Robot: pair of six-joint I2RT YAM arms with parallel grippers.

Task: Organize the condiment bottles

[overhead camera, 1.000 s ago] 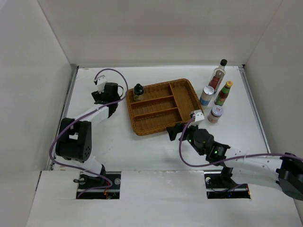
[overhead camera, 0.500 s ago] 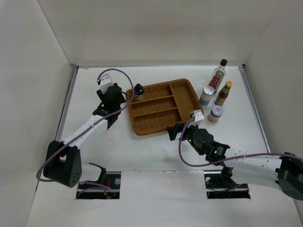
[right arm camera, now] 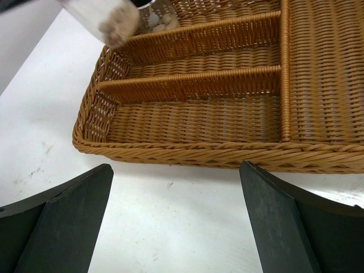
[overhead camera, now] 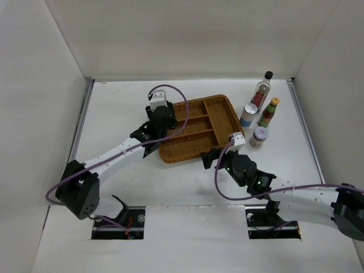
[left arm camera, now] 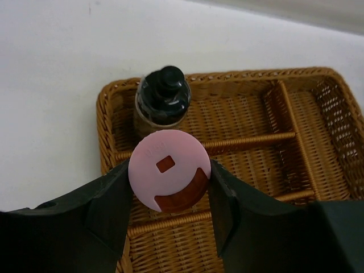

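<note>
A brown wicker tray (overhead camera: 219, 116) with dividers sits mid-desk (overhead camera: 114, 108). The left hand (left arm camera: 169, 170) reaches over the tray's 9 o'clock end, its two dark fingers (left arm camera: 111, 199) closed around a pink-lidded jar (left arm camera: 165, 182). The jar hangs clear above the tray floor. In the left wrist view, a squat dark bottle with a black cap (left arm camera: 164, 99) stands upright in the tray's corner compartment, just at 12 o'clock from the jar.

The right hand (right arm camera: 175, 168) sits low over the desk beside the tray's 5 o'clock edge, spread wide and holding nothing.

On the desk at about 2 o'clock from the tray, four more stand close together: a tall clear bottle with a black cap (overhead camera: 263, 88), a silver-lidded shaker (overhead camera: 248, 115), a green bottle with an orange cap (overhead camera: 268, 112) and a whitish-lidded jar (overhead camera: 259, 136).
</note>
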